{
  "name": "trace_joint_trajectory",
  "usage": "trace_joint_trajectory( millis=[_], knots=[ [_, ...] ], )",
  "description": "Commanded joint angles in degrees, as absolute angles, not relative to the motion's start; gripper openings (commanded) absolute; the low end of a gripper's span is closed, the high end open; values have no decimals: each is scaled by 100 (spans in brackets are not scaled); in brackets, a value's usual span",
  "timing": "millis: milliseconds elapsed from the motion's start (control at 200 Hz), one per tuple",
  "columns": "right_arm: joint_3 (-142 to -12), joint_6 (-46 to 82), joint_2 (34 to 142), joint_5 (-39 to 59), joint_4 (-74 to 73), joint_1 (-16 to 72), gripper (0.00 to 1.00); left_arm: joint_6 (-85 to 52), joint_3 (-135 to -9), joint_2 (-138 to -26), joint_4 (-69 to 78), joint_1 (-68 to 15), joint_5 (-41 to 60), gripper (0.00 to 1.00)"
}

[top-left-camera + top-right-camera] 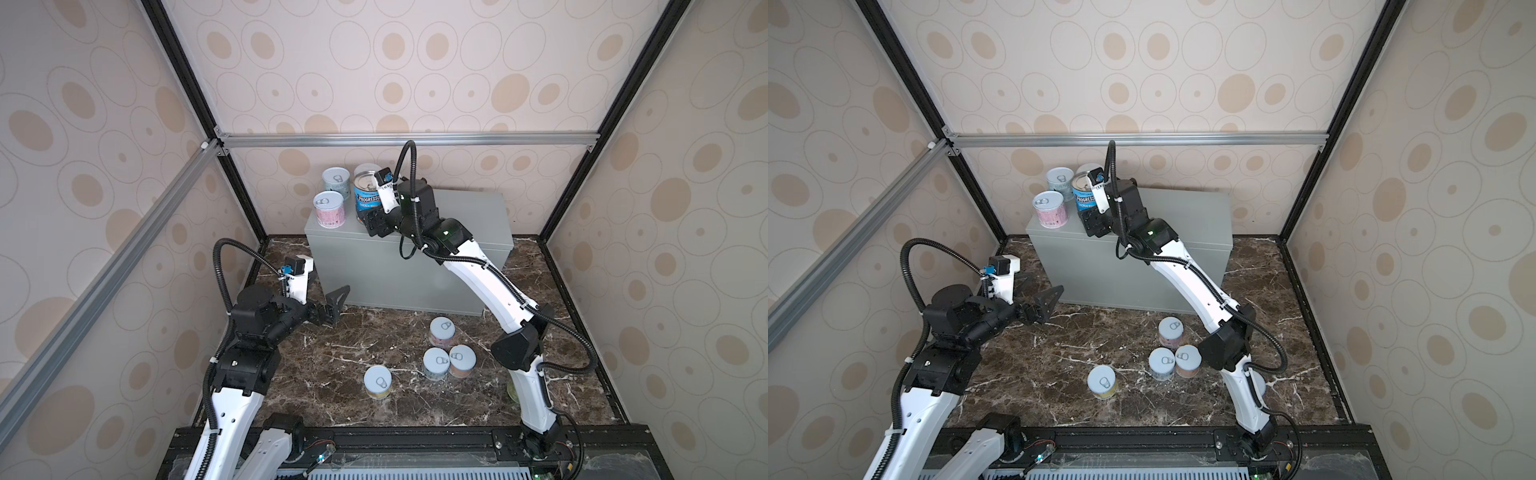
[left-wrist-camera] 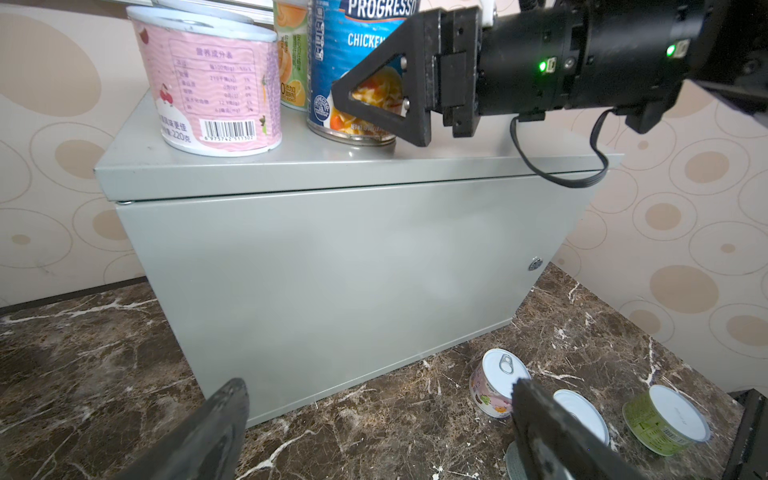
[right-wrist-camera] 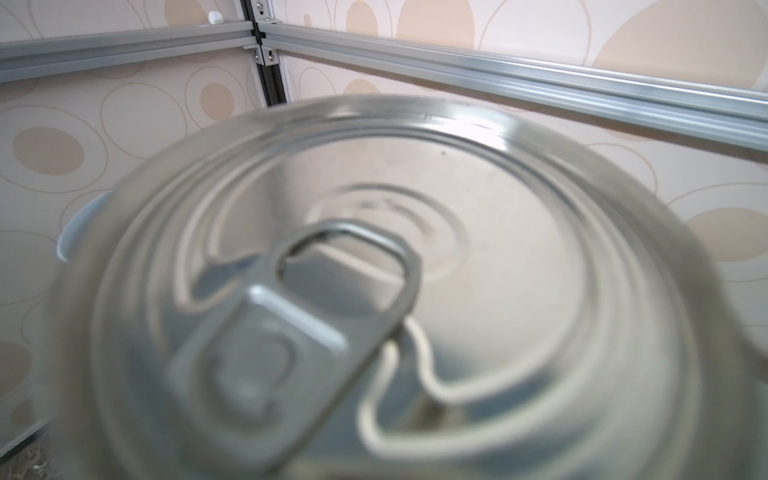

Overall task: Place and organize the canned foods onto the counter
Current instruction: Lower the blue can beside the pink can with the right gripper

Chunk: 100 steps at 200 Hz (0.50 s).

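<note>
The right hand (image 1: 371, 214) clasps the tall, glossy blue Progresso can (image 1: 365, 199), upright near the left end of the smooth grey sheet-metal table (image 1: 457, 216) beside three squat pastel cans (image 1: 328, 210), while the left hand (image 1: 1040, 286) gapes wide, empty.

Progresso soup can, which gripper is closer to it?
Right. Right gripper clasps the Progresso soup can atop the counter; left gripper hovers open, lower, beside the counter.
</note>
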State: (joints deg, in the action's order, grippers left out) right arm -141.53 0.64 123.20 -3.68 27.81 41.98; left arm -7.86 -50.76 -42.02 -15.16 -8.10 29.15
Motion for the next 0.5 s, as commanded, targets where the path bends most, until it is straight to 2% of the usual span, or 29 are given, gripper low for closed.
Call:
trace_joint_trajectory(
  millis=[0,165,495],
  knots=[
    [-14087,38,12221,-67,2719,4167,70,-629,-5153,-4113,-1503,-844,2900,98],
    [-13282,-51,11776,149,2229,4244,70,-639,-5142,-4103,-1488,-844,2926,98],
    [-13274,-113,11797,263,2261,4304,70,-650,-5135,-4058,-1503,-845,2922,98]
  ],
)
